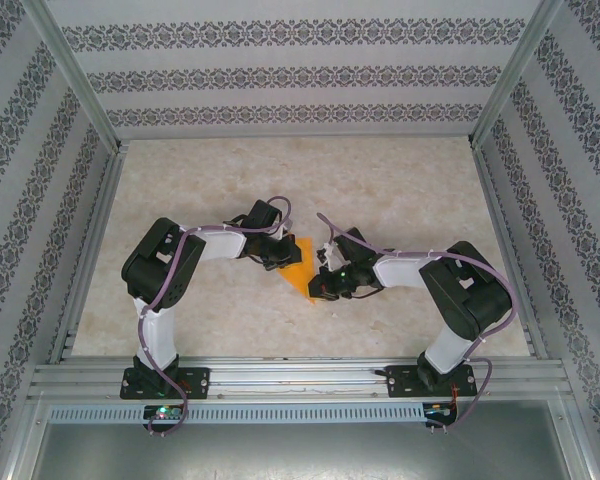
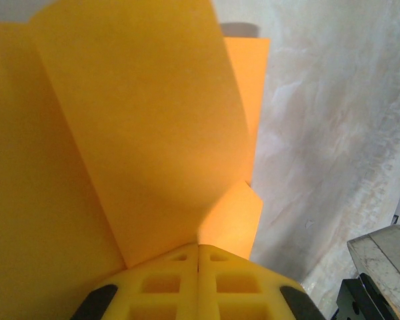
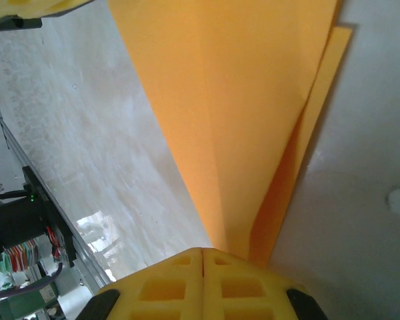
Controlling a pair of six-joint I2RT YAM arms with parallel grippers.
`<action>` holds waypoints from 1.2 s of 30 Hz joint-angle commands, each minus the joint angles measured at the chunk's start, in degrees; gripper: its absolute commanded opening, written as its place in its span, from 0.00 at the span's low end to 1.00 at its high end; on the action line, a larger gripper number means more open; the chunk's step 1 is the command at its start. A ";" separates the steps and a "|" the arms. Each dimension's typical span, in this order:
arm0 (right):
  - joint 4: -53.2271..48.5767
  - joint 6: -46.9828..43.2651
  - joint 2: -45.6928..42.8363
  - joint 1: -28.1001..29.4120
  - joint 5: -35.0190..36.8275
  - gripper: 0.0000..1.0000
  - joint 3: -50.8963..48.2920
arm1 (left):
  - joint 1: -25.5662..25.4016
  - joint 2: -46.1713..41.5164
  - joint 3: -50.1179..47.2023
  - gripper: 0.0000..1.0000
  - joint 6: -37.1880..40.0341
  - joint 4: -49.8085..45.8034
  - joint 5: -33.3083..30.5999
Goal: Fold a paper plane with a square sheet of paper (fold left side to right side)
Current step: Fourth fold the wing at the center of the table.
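Left gripper [image 2: 199,252] and right gripper [image 3: 202,253]: both mine, both clamped tight on the orange sheet [image 1: 298,270], mid-table [image 1: 400,200] betw. the arms. Sheet is folded to a layered wedge. I judge approx. halfway, wing folds outstanding. No brand, label or writing legible.

The left arm [image 1: 160,270] rises from its base at the near edge of the worktop, bends at the elbow and reaches right toward the middle. The right arm [image 1: 465,290] mirrors it, reaching left. The left pincer [image 1: 278,257] and right pincer [image 1: 322,284] sit near each other, slightly apart. In both wrist views the yellow fingers [image 2: 160,283] are pressed flat together with no gap, tips against the orange paper [image 1: 298,268].
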 commanded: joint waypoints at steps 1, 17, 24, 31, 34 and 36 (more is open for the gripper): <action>-0.84 -0.27 0.81 0.71 1.29 0.00 -1.10 | 0.43 2.78 -1.41 0.00 0.95 -5.67 -4.21; -1.59 -0.45 1.22 1.17 1.71 0.00 -1.69 | 0.42 2.83 -1.52 0.00 0.95 -5.77 -4.24; -1.81 -0.45 1.84 1.26 1.82 0.00 -1.93 | 0.43 2.96 -1.50 0.00 0.95 -5.76 -4.35; -2.49 -0.45 2.34 1.49 2.25 0.00 -2.33 | 0.43 3.05 -1.63 0.00 0.86 -5.66 -4.41; -2.69 -0.39 2.37 1.60 2.43 0.00 -2.72 | 0.40 3.09 -1.74 0.00 0.81 -5.70 -4.52; -2.74 -0.32 2.26 1.66 2.25 0.00 -3.20 | 0.52 3.14 -1.67 0.00 0.77 -5.68 -4.60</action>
